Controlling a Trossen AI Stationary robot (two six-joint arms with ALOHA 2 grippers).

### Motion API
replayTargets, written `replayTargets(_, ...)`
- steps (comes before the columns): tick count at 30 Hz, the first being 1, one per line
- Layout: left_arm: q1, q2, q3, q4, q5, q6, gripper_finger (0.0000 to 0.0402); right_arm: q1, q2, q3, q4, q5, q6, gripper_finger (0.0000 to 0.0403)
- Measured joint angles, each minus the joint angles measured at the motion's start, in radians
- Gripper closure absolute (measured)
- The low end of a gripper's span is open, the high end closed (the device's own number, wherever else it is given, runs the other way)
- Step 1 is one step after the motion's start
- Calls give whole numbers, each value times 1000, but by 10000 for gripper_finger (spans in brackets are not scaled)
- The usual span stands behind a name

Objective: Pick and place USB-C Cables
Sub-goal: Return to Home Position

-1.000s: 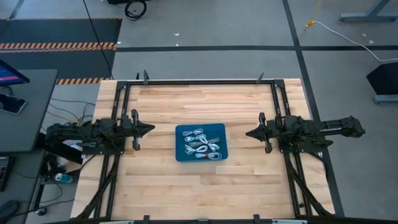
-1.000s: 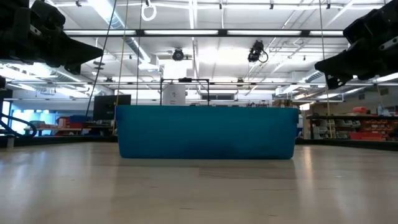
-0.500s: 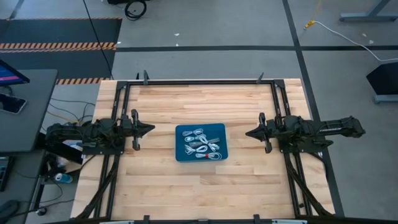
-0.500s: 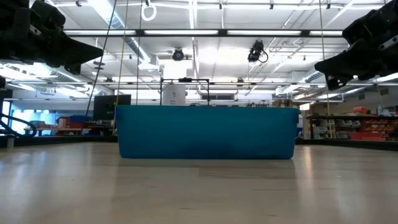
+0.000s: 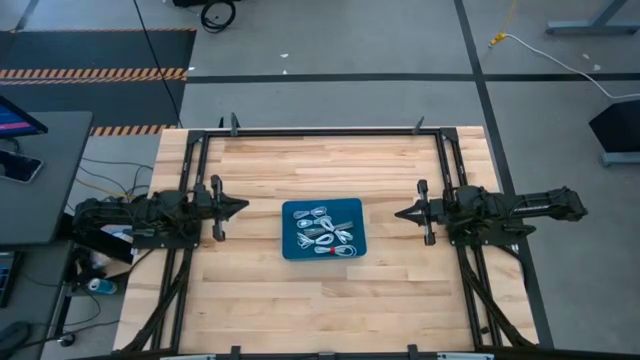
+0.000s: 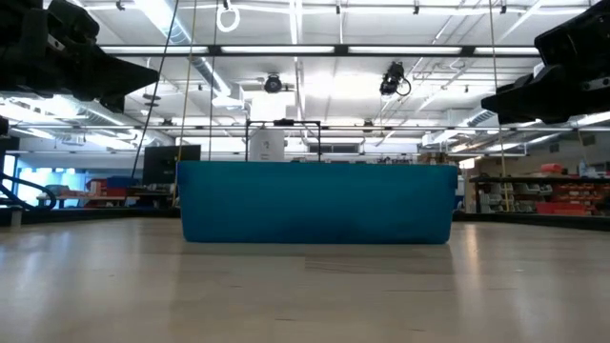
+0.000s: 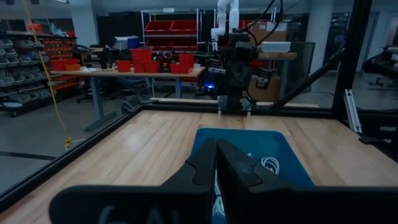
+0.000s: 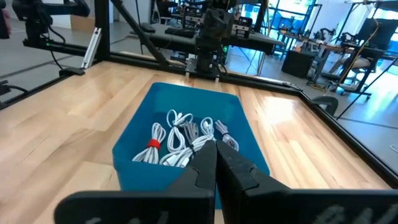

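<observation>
Claws are seen at both sides of the table, and both are shut tight with nothing held. The left claw [image 5: 243, 208] is pointed toward the middle from the left side, and its two fingers [image 7: 199, 168] are pressed together. The right claw [image 5: 399, 213] is pointed back at it from the right side, and its fingers [image 8: 199, 165] are pressed together too. Between the two tips the blue bin [image 5: 291, 246] is set on the wooden table [image 5: 320, 160], near its middle. The white cables [image 5: 324, 228] are piled inside the bin, and one is tied with a red band [image 8: 151, 144]. No cable is seen on the bare wood. The bin is found straight ahead of each claw, and neither arm is clearly nearer. Nothing is judged to be left for picking, so only a pull back to rest is called for.
</observation>
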Motion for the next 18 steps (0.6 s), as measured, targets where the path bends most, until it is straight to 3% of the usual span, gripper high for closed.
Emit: replayTargets(18, 0, 0, 4, 17, 0, 0, 383, 0, 0, 0, 0, 0, 3, 394)
